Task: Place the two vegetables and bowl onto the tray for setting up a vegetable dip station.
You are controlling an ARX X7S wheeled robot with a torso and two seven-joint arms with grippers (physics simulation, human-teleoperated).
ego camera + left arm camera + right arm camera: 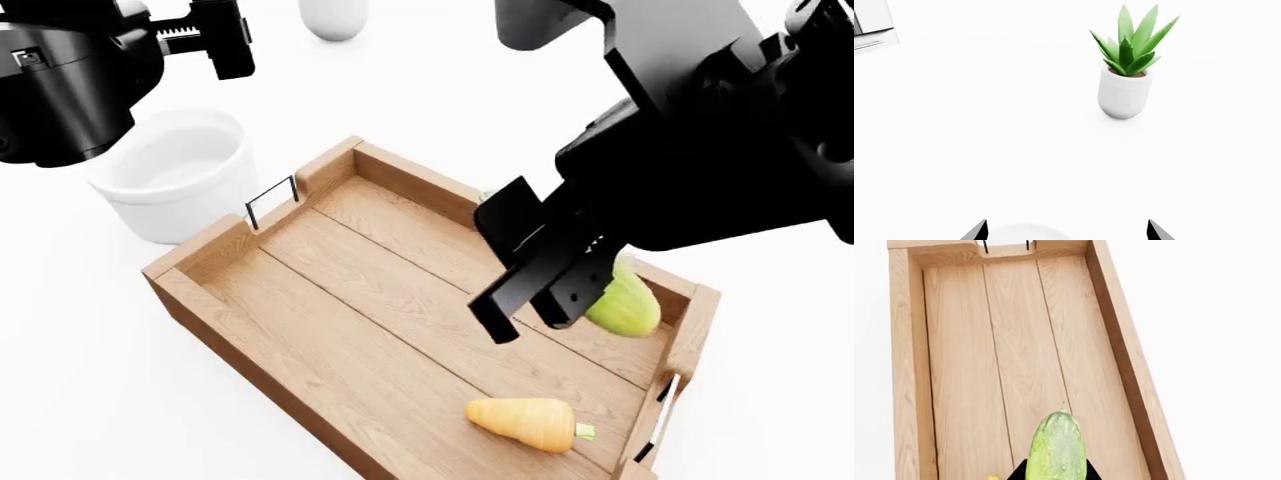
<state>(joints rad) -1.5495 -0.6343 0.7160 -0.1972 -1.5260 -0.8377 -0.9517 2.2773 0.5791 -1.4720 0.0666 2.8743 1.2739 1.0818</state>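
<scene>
The tray (360, 330) is sitting on the white worktop (80, 380) with the carrot (523, 421) lying on its floor near one short end, its green stem pointing toward the wire handle (658, 418) there. The cucumber (622, 300) is over the same end of the tray, beside the long wall; the right claw (541, 300) is gripping its middle between both fingers. In the right wrist view, the cucumber's (1056, 447) long axis is running along the planks, tip pointing toward the far handle (1006, 245). The bowl (178, 172) is standing outside the tray, just beside its other short end, with nothing visible inside it. The left claw (1066, 231) is hovering above the bowl, fingers spread wide, holding nothing. A potted plant (1126, 70) is standing farther along the worktop.
</scene>
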